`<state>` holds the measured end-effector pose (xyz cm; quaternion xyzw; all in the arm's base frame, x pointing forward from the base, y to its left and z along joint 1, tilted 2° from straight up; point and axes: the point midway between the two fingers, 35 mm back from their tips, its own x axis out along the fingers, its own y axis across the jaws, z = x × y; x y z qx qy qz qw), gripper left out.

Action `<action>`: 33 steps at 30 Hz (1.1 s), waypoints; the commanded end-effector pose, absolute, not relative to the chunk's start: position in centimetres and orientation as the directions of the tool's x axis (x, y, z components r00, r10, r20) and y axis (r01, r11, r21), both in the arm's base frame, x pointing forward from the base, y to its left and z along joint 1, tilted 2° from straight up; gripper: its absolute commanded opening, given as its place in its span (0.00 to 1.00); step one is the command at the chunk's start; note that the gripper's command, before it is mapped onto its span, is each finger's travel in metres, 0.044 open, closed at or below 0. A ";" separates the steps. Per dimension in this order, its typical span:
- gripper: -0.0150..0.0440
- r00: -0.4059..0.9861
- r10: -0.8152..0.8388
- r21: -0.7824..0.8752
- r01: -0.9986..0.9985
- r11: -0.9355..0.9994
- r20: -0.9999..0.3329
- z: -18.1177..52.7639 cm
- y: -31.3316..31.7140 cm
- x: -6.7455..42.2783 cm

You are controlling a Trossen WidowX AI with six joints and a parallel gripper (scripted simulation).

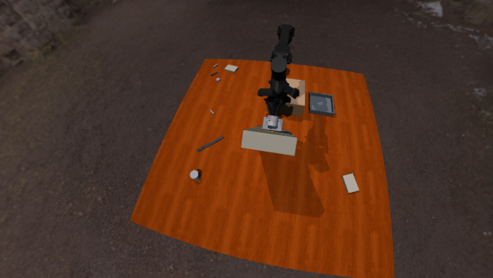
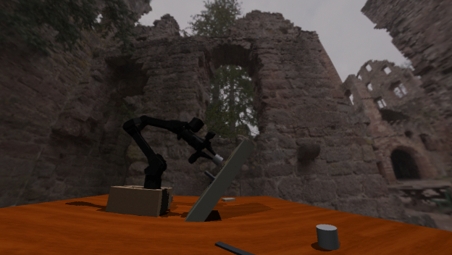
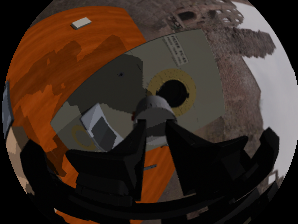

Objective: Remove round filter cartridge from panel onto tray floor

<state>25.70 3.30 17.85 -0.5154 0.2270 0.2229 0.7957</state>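
The filter cartridge (image 1: 272,120) (image 2: 218,159) (image 3: 154,107), a light grey cylinder, is out of the panel and in the air just in front of its face. My gripper (image 1: 272,114) (image 2: 213,156) (image 3: 155,124) is shut on the cartridge's end. The slots are hidden by the fingers. The tilted service panel (image 1: 269,143) (image 2: 221,185) (image 3: 202,60) shows a dark empty round hole inside a yellow ring (image 3: 173,74) in the wrist view. The blue-grey tray (image 1: 321,104) (image 3: 7,112) lies on the table beside the tan block, away from the gripper.
A pale bracket (image 2: 209,174) (image 3: 91,122) sticks out from the panel face below the cartridge. The tan block (image 1: 297,88) (image 2: 134,201) stands by the arm's base. A grey cylinder (image 1: 194,174) (image 2: 327,237), a dark bar (image 1: 210,144) and a pale block (image 1: 350,183) (image 3: 81,23) are on the table.
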 end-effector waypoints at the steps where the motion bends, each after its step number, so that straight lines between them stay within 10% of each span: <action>1: 0.25 0.805 0.121 -0.724 -0.578 0.375 -0.580 16.9 3.2 25.0; 10: 0.25 0.805 0.121 -0.724 -0.579 0.375 -0.581 14.1 3.1 23.7; 14: 0.43 0.797 0.120 -0.718 -0.590 0.370 -0.592 14.7 3.1 24.0; 33: 0.43 0.806 0.121 -0.725 -0.578 0.375 -0.580 19.6 3.4 26.7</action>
